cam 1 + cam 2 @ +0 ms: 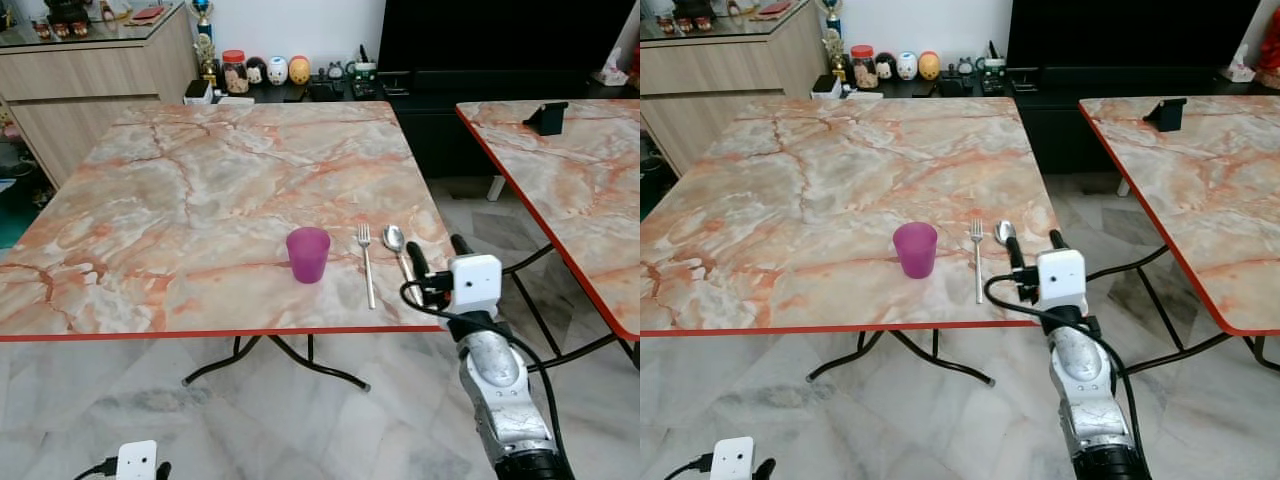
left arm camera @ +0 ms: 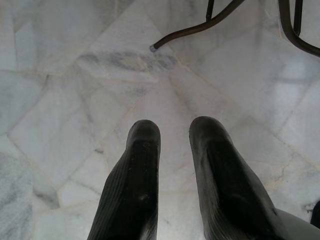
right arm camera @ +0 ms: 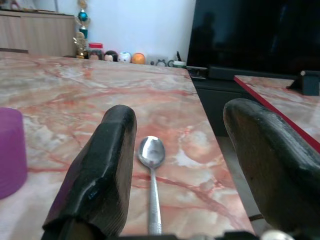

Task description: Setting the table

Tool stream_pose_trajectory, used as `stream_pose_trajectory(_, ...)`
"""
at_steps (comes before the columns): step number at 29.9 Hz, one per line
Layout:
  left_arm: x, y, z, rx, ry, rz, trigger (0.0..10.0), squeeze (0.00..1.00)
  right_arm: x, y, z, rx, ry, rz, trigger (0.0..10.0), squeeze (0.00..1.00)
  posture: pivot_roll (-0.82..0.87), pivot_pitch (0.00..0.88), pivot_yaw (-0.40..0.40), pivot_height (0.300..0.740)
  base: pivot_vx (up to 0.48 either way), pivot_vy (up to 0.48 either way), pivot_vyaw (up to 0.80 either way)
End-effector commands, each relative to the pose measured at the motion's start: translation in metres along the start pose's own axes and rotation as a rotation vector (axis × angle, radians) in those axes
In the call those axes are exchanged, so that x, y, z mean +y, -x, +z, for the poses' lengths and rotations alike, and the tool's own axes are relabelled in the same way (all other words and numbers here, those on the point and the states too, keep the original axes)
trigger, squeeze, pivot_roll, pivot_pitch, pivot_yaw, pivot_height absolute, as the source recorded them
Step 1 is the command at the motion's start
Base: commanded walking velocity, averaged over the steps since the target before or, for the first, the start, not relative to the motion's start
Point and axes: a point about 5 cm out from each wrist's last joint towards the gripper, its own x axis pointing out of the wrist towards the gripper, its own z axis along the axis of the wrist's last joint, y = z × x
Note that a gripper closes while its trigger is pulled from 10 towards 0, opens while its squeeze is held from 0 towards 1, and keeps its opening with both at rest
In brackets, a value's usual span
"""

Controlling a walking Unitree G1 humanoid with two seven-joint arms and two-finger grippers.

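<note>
A purple cup (image 1: 308, 254) stands upright near the front edge of the marble table (image 1: 200, 200). To its right a fork (image 1: 366, 265) and a spoon (image 1: 397, 245) lie side by side, handles toward me. My right gripper (image 1: 437, 248) hovers open at the table's front right corner, its fingers spread wide over the spoon's (image 3: 151, 155) handle end and holding nothing. The cup (image 3: 10, 150) sits off to the side of one finger. My left gripper (image 2: 172, 132) hangs low over the floor, its fingers a little apart and empty.
A second marble table (image 1: 560, 170) stands to the right across a narrow gap, with a black stand (image 1: 545, 117) on it. Behind are a wooden sideboard (image 1: 90, 80), a low console with jars and figurines (image 1: 270, 70), and a dark TV (image 1: 500, 35). Black table legs (image 1: 270, 360) cross the marble floor.
</note>
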Motion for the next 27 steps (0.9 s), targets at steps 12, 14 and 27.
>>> stream_pose_trajectory(12, 0.0008, 0.0007, -0.0018, 0.006, -0.013, -0.008, 10.0, 0.00, 0.0094, -0.0086, 0.0050, -0.009, -0.015, 0.019, 10.0, 0.00, 0.04, 0.000, 0.017, 0.740, 0.000, 0.000, 0.00)
stream_pose_trajectory(14, 0.0008, 0.0007, -0.0018, 0.006, -0.014, -0.008, 10.0, 0.00, 0.0093, -0.0088, 0.0050, -0.009, -0.015, 0.020, 10.0, 0.00, 0.04, 0.000, 0.017, 0.740, 0.000, 0.000, 0.00)
stream_pose_trajectory(27, 0.0004, 0.0017, -0.0054, 0.026, -0.019, -0.012, 10.0, 0.00, 0.0042, -0.0134, 0.0083, -0.021, -0.007, -0.014, 10.0, 0.00, 0.05, 0.000, 0.011, 0.740, 0.074, 0.000, 0.00)
